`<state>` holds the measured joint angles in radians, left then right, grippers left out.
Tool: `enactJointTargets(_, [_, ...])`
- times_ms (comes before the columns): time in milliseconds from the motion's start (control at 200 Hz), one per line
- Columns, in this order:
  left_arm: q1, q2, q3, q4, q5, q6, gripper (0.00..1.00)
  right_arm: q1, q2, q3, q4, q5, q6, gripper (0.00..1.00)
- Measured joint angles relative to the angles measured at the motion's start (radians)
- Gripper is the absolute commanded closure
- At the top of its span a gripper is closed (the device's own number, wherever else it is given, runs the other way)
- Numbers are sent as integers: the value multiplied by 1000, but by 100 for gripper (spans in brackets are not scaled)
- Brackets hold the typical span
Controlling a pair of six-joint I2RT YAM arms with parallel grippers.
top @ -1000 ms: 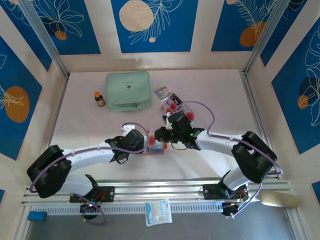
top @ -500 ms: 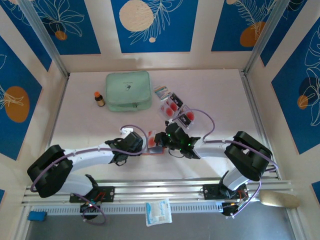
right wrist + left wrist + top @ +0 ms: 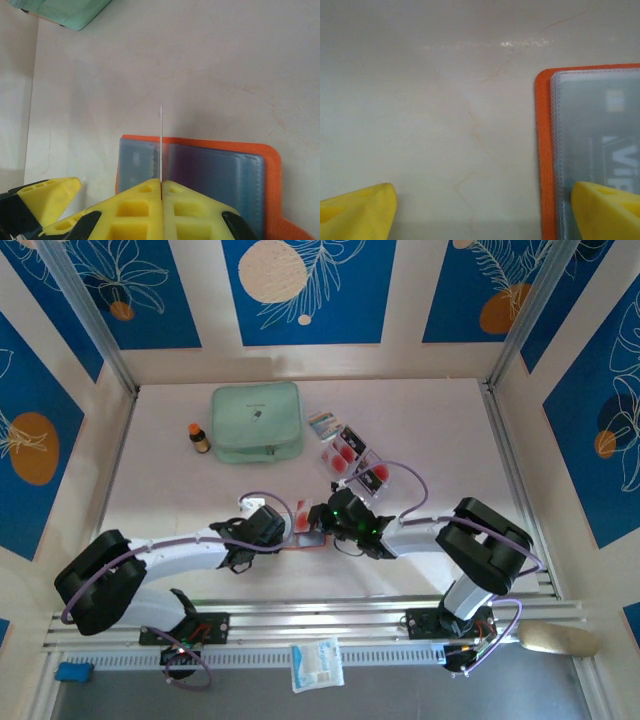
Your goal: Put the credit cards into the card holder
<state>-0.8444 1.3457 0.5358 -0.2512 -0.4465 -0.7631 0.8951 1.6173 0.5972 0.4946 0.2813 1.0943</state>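
One credit card (image 3: 161,145) stands on edge, pinched in the closed right hand (image 3: 161,184) just above the open card holder (image 3: 272,165); I judge it is not yet in a sleeve. The left hand (image 3: 480,206) is spread wide, with one finger over the holder's edge. Beyond the holder, the remaining credit cards (image 3: 346,452) lie on the counter (image 3: 440,420), with free room around them.

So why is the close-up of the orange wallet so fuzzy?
Left wrist view: the card holder sits very close, so its sleeve print blurs; a faint glare streak lies on the table. Right wrist view: crisper, the credit card a thin edge-on line. Top external view: evenly lit, sharp.
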Motion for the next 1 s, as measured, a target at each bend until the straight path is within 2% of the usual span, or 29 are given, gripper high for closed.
enactJointTargets(995, [0, -2, -8, 9, 0, -18, 10, 28, 21, -26, 39, -12, 63, 100])
